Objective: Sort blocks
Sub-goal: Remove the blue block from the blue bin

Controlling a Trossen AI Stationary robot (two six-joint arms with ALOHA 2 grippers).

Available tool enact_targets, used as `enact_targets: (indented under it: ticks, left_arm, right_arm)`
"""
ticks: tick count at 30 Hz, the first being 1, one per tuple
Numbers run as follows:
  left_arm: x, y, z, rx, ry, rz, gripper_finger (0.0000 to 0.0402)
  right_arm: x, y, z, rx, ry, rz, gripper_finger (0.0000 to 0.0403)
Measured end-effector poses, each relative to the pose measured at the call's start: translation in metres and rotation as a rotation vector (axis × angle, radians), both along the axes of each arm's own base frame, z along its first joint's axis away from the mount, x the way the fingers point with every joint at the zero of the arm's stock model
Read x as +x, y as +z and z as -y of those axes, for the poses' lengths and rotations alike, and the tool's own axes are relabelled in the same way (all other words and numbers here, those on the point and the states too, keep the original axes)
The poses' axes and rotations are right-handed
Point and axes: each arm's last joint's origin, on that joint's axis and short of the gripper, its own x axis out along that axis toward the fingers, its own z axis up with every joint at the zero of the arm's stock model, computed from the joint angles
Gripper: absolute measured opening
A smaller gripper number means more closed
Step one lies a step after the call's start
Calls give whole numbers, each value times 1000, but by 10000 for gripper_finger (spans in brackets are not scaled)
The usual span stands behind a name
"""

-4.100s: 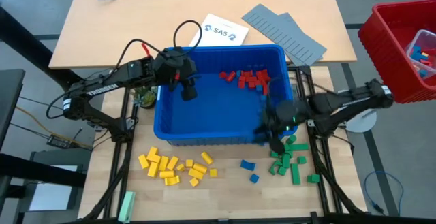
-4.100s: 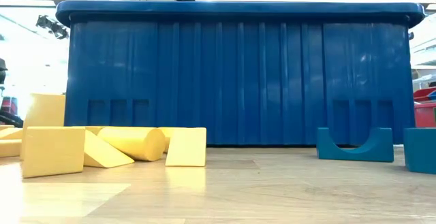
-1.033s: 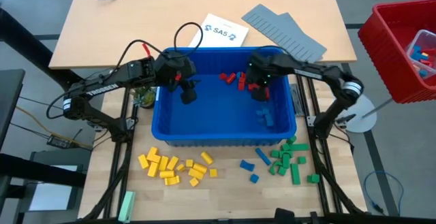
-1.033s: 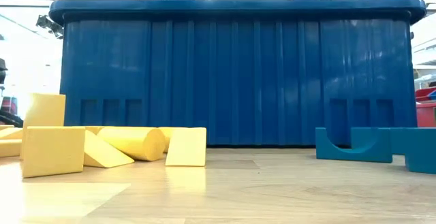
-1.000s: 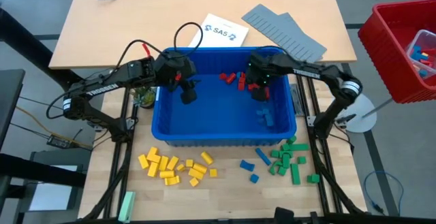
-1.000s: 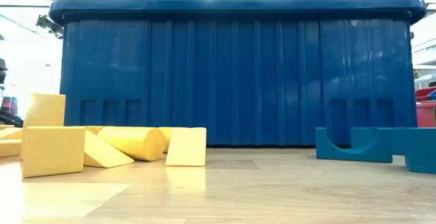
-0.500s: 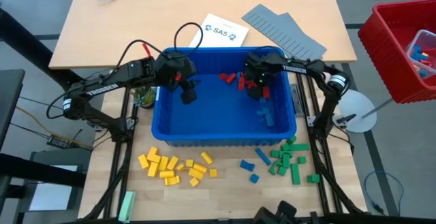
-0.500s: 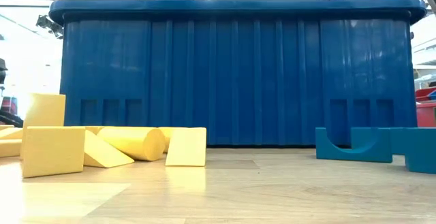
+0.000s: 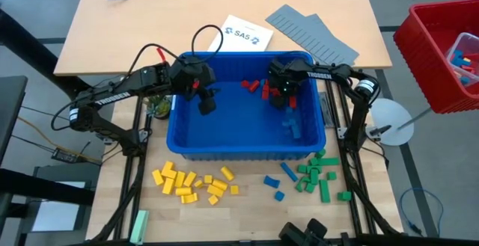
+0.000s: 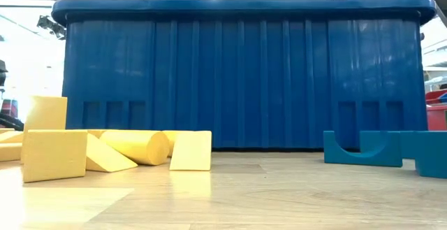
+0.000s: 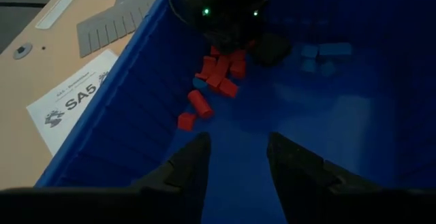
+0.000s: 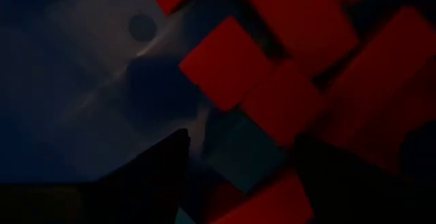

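Note:
A blue bin point(image 9: 247, 154) stands mid-table. Red blocks point(image 9: 258, 86) lie at its far right inside, and a few blue blocks point(image 9: 292, 126) lie nearer. On the table in front lie yellow blocks point(image 9: 194, 182), blue blocks point(image 9: 275, 182) and green blocks point(image 9: 318, 175). My right gripper point(image 9: 283, 96) is open and low over the red blocks point(image 12: 225, 60), its fingers point(image 12: 150, 176) on either side of a bluish block point(image 12: 238, 157). My left gripper point(image 9: 206, 102) hangs open and empty over the bin's far left; it also shows in the left wrist view point(image 11: 238, 163). My right gripper points down into the pile of red blocks with its fingers apart. I cannot tell whether the fingers touch any block.
Grey ridged panels point(image 9: 314, 37) and a printed sheet point(image 9: 243, 34) lie behind the bin. A red crate point(image 9: 445, 51) stands off the table's far right. A pale green bar point(image 9: 139, 223) lies at the near left. The bin's wall point(image 10: 244, 76) fills the low view.
My right arm has swung its forearm toward the table's far edge, while its gripper has come over the red blocks in the bin. The blocks on the table lie as before, but for one more blue block.

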Motion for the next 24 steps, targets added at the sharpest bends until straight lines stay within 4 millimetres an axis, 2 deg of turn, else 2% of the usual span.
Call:
enact_targets:
  ticks: [5, 10, 13, 20, 24]
  left_arm:
    - [0, 0, 0, -6, -9, 2, 158]
    - [0, 0, 0, -5, -10, 3, 158]
    - [0, 0, 0, -5, -10, 3, 158]
    - [0, 0, 0, -5, -10, 2, 158]
    - [0, 0, 0, -5, -10, 2, 158]
  right_arm:
    - [-2, -12, -3, 29, 8, -28, 247]
    - [0, -14, -2, 16, 13, -34, 237]
    - [1, -14, -2, 10, 29, -28, 213]
    - [1, -15, -1, -10, 58, -41, 120]
    - [1, -15, -1, -11, 67, -41, 117]
